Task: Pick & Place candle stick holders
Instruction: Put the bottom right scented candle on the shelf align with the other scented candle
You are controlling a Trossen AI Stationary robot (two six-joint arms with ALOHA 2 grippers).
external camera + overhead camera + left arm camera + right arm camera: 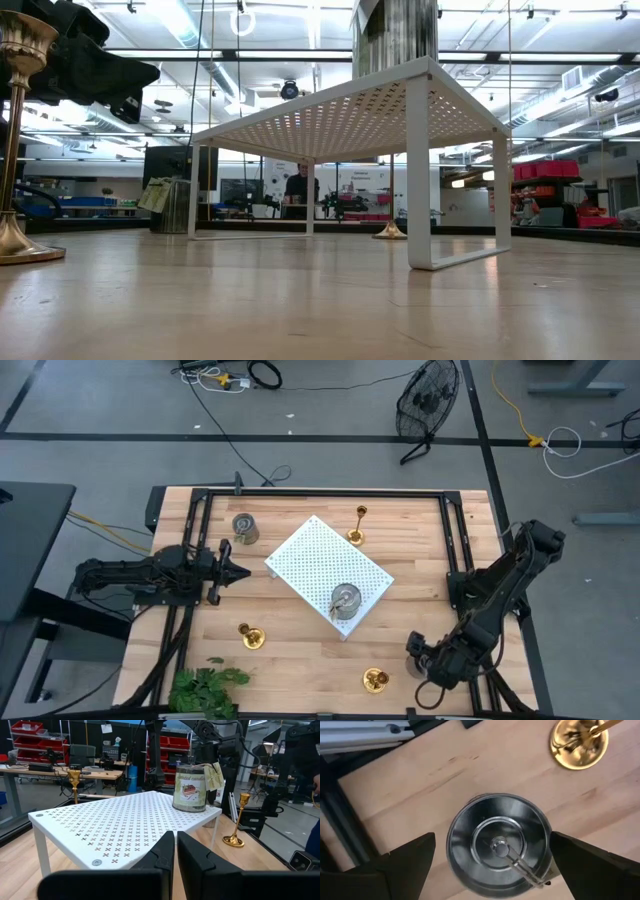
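Note:
Three brass candle stick holders stand upright on the table: far centre point(357, 525), near left point(250, 636) and near right point(375, 680). One silver-grey cylinder point(244, 528) stands on the table at the far left. Another point(345, 600) stands on the white perforated board point(320, 560). A third point(497, 845) stands on the table under my right gripper point(492, 850), which points down, open, with a finger on either side of it and clear of it. My left gripper point(175, 847) is shut and empty, level beside the board's left corner.
A green plant point(205, 685) lies at the table's near left edge. A black frame rail point(320, 493) runs round the work area. The board stands on thin legs point(420, 180). A brass holder point(580, 740) stands close to my right gripper.

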